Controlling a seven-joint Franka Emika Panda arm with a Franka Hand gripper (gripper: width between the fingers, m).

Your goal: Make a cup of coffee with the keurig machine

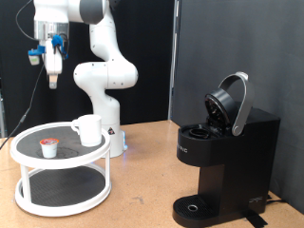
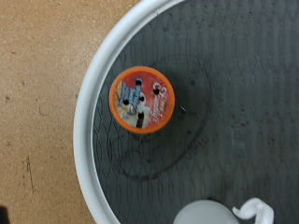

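Note:
The white mug [image 1: 88,130] stands on the top shelf of a round white two-tier stand [image 1: 28,158] at the exterior view's left. A small pod with a red-orange top [image 1: 48,146] sits beside it. The black Keurig machine [image 1: 223,161] stands at the exterior view's right with its rounded lid [image 1: 231,103] hinged open. My gripper [image 1: 51,72] hangs high above the stand, well clear of both, with nothing seen in it. In the wrist view the pod [image 2: 142,101] lies on the dark mesh shelf, and the mug's rim and handle [image 2: 224,213] show at the frame edge. The fingers do not show there.
The stand's white rim [image 2: 86,112] curves past bare wooden tabletop [image 2: 37,84]. The arm's white base [image 1: 103,95] stands just behind the stand. Black curtains back the scene. Open tabletop lies between the stand and the machine [image 1: 142,180].

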